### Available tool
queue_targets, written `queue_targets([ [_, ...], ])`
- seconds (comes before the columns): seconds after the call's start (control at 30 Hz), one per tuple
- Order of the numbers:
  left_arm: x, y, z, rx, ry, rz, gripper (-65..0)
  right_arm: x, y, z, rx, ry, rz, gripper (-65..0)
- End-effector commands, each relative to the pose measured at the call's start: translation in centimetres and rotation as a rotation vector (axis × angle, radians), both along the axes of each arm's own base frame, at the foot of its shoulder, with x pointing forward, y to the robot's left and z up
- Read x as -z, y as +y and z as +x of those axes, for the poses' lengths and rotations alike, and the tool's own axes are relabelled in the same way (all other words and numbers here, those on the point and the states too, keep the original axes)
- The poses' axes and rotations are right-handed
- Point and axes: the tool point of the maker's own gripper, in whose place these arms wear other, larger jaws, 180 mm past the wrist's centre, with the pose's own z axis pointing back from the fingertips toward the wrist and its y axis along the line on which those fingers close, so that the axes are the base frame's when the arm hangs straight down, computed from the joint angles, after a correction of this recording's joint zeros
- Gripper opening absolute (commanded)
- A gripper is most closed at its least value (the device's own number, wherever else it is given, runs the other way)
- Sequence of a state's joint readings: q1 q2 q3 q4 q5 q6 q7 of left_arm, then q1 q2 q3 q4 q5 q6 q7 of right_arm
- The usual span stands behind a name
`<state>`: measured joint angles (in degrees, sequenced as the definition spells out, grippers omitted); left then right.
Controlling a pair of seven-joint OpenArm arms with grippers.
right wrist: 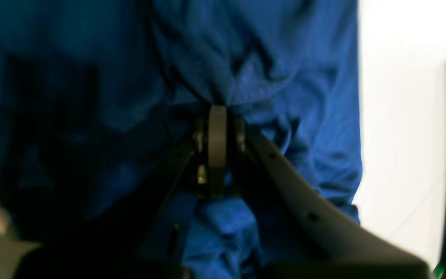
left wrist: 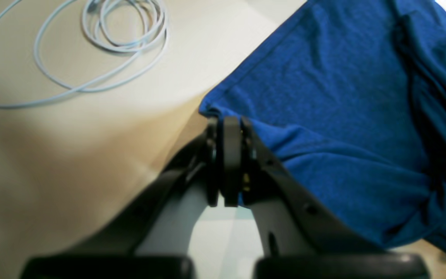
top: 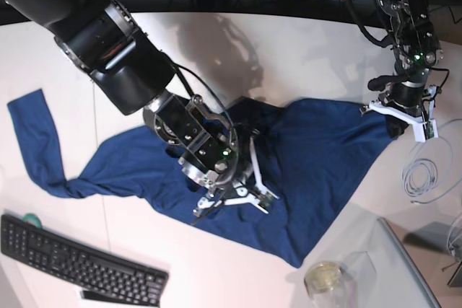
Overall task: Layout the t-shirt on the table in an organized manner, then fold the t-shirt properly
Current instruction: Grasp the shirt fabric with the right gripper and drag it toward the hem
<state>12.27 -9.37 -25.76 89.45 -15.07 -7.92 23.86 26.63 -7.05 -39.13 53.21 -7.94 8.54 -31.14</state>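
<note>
Garment: the t-shirt lies spread but rumpled across the middle of the table, navy-blue, with one long sleeve trailing off toward the base view's left edge and curling up near the table's rim.
Shirt shape: the body bunches into dark folds near its centre; the lower hem runs to a point near the glass jar.
Right gripper: the right gripper is down on the middle of the shirt, jaws pressed together with a ridge of blue fabric gathered at their tips; in the right wrist view cloth fills nearly the whole frame around it.
Left gripper: the left gripper sits at the shirt's far corner on the base view's right, jaws clamped on the hemmed corner of the cloth, which drapes away from the tips in soft folds.
Arms: the right arm reaches in from the upper left of the base view, thick and black; the left arm comes down from the upper right.
Cable: a pale coiled cable lies on the table just beside the left gripper, clear of the cloth.
Keyboard: a black keyboard rests at the near left edge, apart from the shirt.
Jar: it stands near the lower hem, not touching it.
</note>
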Motion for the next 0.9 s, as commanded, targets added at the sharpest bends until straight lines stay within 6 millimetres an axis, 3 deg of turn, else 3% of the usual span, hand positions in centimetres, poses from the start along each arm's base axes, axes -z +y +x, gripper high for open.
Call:
queue_targets([
  [0.0, -1.4, 0.4, 0.7, 0.003, -0.046, 0.020, -65.0, -3.7, 1.3, 2.0, -0.005, -0.083, 0.038, -64.7],
  [0.33, -1.4, 0.4, 0.7, 0.003, -0.046, 0.020, -65.0, -16.4, 3.8, 2.7, -0.017, -0.288, 0.147, -64.7],
  [0.47, -1.3, 0.3, 0.8, 0.007, -0.045, 0.019, -65.0, -19.0, 5.0, 4.0, -0.058, -0.379, 0.205, -64.7],
  [0.67, -1.3, 0.1, 0.8, 0.011, -0.044, 0.016, -65.0, -19.4, 6.5, 7.3, -0.152, -0.505, 0.317, -63.8],
  [0.77, -1.3, 0.0, 0.8, 0.013, -0.044, 0.016, -65.0, -18.4, 6.0, 9.5, -0.163, -0.534, 0.325, -52.7],
  [0.87, -1.2, 0.0, 0.8, 0.013, -0.043, 0.016, -65.0, -18.9, 3.2, 12.8, -0.007, -0.593, 0.314, -31.2],
])
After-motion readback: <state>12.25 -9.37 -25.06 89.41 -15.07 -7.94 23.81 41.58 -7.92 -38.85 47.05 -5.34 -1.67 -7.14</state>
